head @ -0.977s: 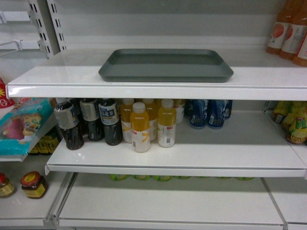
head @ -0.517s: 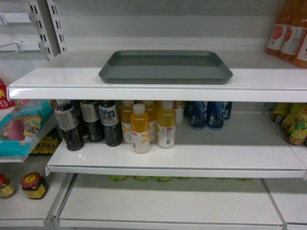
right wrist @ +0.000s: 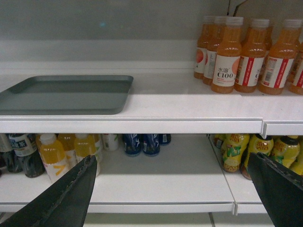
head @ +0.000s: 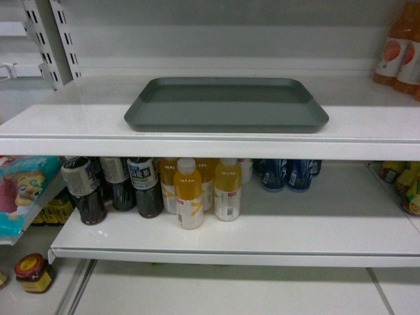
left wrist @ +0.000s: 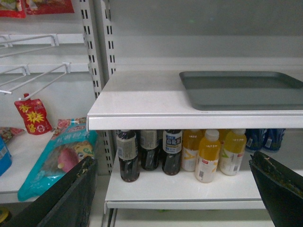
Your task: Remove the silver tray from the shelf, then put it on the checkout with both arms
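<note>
Grey tray flat on upper white shelf, near front edge, untouched. Left tool spread wide, fingers low in wrist view, below shelf level and well apart from tray. Right tool likewise spread, clear of tray. Dark and yellow bottles on lower shelf; orange bottles to right of tray.
</note>
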Controlling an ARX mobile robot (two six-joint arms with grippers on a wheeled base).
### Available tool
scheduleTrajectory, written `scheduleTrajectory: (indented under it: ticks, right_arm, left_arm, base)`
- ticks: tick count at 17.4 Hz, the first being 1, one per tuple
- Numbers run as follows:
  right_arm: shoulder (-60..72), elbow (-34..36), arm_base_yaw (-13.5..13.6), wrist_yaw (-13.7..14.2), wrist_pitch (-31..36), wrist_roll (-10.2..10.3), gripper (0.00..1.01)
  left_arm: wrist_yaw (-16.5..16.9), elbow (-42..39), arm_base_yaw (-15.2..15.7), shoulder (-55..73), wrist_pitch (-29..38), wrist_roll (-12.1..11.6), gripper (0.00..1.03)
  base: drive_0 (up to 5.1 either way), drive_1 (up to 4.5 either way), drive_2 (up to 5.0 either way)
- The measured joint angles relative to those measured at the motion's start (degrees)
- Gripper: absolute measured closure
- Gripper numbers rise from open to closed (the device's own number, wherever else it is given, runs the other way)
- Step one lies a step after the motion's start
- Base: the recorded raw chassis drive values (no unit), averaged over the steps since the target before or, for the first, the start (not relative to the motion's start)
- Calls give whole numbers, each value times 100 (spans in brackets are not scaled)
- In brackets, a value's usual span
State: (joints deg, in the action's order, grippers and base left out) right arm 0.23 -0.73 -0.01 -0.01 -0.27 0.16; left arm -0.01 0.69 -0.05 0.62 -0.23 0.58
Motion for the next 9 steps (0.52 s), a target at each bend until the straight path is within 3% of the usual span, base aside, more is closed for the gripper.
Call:
scheduleTrajectory:
  ticks: [9]
  right_arm:
    - [2, 0, 0, 0, -13, 0, 3]
  left_arm:
    - [-2, 0, 0, 0, -7, 0, 5]
  base:
    - [1, 433, -431]
